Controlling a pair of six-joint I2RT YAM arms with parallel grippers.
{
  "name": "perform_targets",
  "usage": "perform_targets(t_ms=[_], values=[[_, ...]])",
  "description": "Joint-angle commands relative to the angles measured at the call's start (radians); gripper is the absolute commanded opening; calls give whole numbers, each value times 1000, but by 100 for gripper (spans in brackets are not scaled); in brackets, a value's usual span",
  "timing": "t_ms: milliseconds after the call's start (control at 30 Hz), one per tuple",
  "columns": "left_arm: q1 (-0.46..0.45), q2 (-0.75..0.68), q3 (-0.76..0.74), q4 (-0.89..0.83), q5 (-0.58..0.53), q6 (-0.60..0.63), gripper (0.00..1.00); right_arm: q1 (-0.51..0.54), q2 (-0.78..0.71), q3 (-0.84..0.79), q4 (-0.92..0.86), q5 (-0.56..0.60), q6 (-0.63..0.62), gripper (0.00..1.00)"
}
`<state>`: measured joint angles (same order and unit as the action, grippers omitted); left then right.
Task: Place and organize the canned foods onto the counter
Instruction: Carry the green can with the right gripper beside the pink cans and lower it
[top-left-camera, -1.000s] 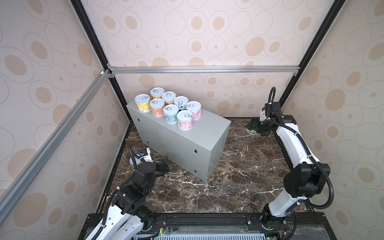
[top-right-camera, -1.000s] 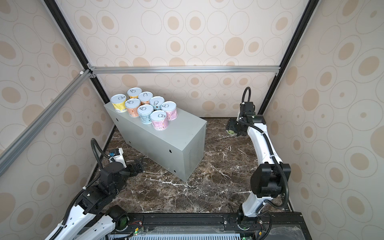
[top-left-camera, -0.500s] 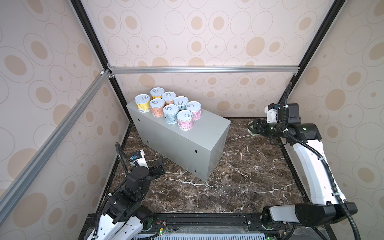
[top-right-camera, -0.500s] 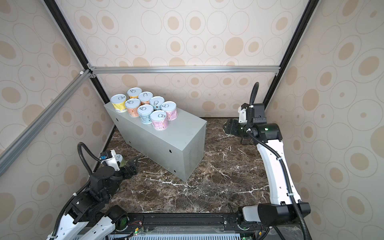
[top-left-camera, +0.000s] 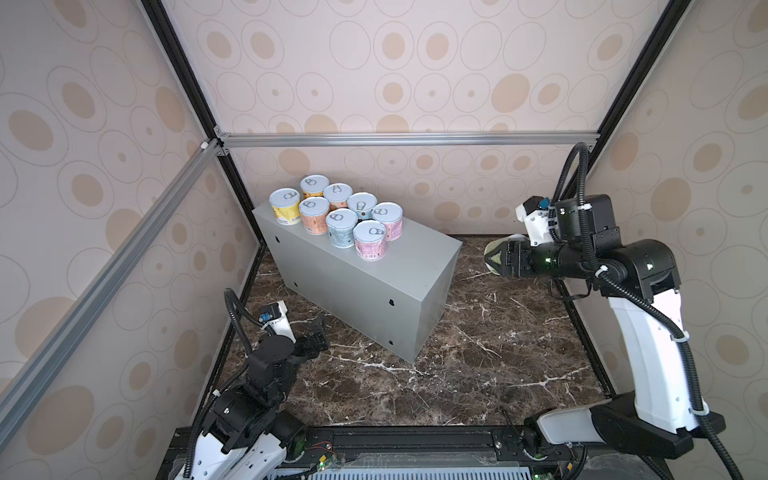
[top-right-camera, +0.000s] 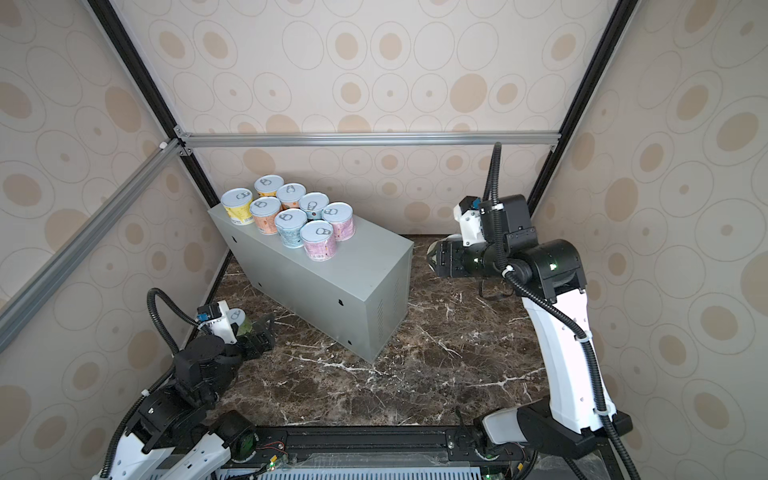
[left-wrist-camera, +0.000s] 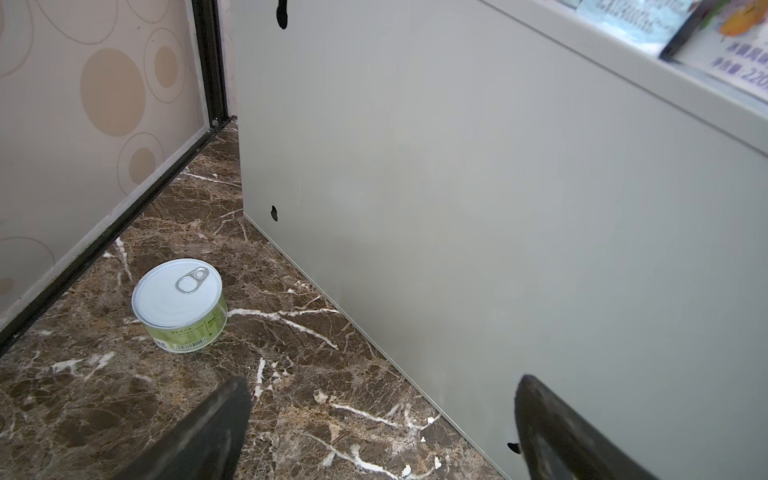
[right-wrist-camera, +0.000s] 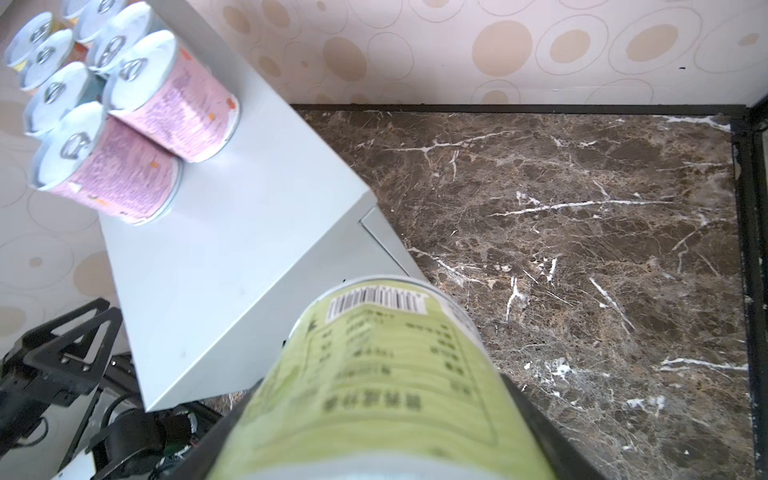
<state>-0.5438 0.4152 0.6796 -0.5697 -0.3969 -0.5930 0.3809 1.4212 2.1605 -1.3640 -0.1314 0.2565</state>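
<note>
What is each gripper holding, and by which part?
The right gripper holds a green-labelled can by its side wall, across the label. The left gripper is open, holding nothing.

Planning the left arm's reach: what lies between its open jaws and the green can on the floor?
Only bare marble floor, seen in the left wrist view.
</note>
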Motion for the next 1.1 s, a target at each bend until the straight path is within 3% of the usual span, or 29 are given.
perform_targets(t_ms=[0, 633, 833, 1067], values=[[7, 14, 13, 13, 6, 32, 99, 43, 63, 112, -105, 56, -34, 47], [7, 32, -11, 45, 26, 47, 99, 349, 400, 511, -186, 249, -19, 44], [6, 41, -13, 50, 33, 48, 99, 386, 453, 519, -136, 257, -16, 45], [7, 38, -15, 54, 38, 52, 99, 397, 517, 521, -104, 238, -22, 54]])
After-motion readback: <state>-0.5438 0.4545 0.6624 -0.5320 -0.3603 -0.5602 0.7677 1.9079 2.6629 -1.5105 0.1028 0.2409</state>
